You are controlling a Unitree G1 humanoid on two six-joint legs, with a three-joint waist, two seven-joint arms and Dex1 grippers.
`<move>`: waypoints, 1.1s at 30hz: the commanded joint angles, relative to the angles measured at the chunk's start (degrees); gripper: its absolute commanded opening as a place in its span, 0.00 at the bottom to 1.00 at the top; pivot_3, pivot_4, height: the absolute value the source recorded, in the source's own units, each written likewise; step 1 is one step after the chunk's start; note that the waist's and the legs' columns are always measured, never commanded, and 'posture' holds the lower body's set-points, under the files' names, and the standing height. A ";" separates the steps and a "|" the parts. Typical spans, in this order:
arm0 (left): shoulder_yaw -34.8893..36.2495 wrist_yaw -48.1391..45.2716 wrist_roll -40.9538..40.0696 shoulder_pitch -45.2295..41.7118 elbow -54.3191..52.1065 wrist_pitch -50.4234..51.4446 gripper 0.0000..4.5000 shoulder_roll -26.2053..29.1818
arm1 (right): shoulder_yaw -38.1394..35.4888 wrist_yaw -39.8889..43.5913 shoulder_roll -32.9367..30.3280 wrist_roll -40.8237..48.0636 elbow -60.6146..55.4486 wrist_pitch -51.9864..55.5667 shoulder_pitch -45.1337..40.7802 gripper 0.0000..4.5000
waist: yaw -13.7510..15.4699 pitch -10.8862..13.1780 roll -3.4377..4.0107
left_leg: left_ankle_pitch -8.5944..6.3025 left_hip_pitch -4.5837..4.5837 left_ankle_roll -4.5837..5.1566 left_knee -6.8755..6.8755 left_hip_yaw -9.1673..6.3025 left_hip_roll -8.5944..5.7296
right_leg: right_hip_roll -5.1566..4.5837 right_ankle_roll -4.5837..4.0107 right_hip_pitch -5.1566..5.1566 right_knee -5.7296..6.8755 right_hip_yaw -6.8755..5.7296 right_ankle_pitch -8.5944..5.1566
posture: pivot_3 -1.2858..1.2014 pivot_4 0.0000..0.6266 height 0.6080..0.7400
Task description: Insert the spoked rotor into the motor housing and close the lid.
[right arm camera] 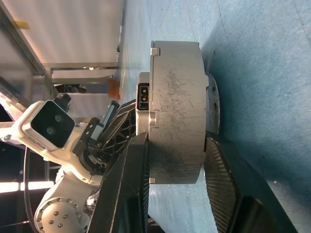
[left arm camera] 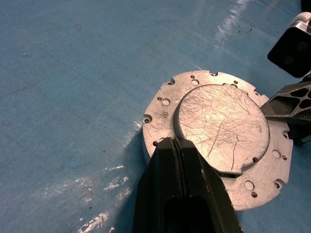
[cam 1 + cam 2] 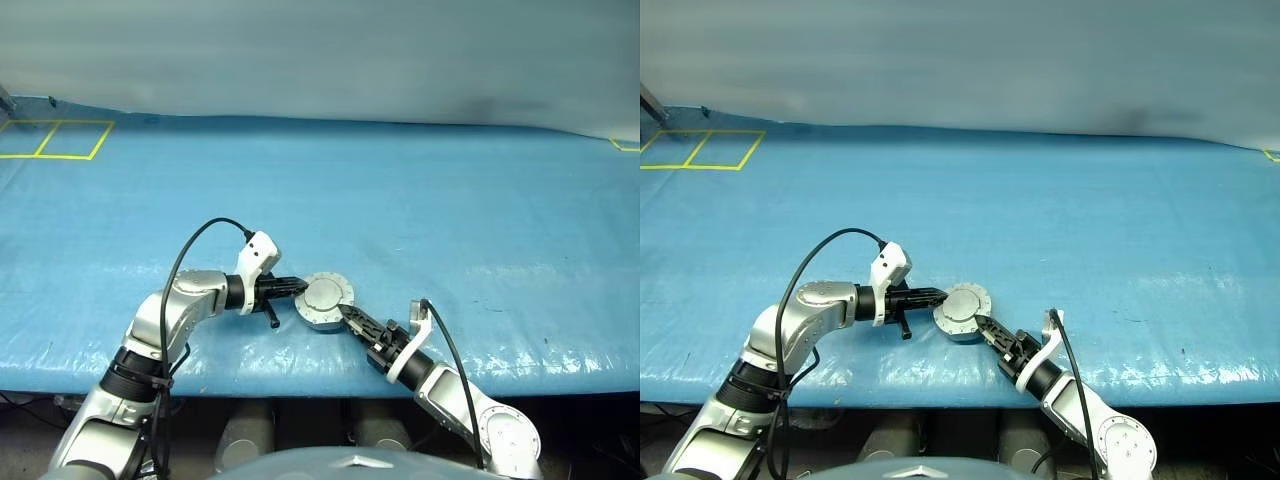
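Right gripper (image 3: 347,314) apparently clasping lidded motor housing (image 3: 325,301), closed left gripper (image 3: 299,286) touching lid (image 2: 221,126), blue table (image 3: 450,220).

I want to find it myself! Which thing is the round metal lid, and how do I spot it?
Look at the big blue table cover, near its front edge, where the two robot arms meet. The lid sits there on the motor housing, between the left end effector and the right end effector. It is the scratched, light-grey round disc with small holes around its rim.
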 commanded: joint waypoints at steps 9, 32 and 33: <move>10.19 3.38 -7.98 3.59 -4.92 1.24 0.00 -4.41 | -0.37 -0.16 0.79 2.01 -1.40 -1.60 0.44 0.27 | -0.27 0.08 0.02 | 0.00 -0.04 0.00 -0.01 0.00 0.02 | 0.01 0.00 -0.06 0.01 0.00 0.00 | 0.52 0.24 1.00; 34.25 43.89 -59.78 24.27 -10.75 7.55 1.00 -34.87 | -0.38 -0.90 7.10 2.10 4.35 -8.77 -21.61 0.27 | -0.35 0.61 -0.22 | -0.01 -0.26 0.03 0.27 -0.05 -0.03 | 0.04 -0.01 -0.14 0.12 -0.06 0.03 | 0.52 0.24 1.00; 33.69 43.90 -60.73 24.41 -10.59 7.21 1.00 -34.50 | -0.20 -0.96 7.15 1.88 4.51 -8.64 -21.90 0.27 | -0.36 0.61 -0.22 | -0.02 -0.27 0.03 0.27 -0.05 -0.03 | 0.04 -0.01 -0.14 0.11 -0.06 0.03 | 0.52 0.24 1.00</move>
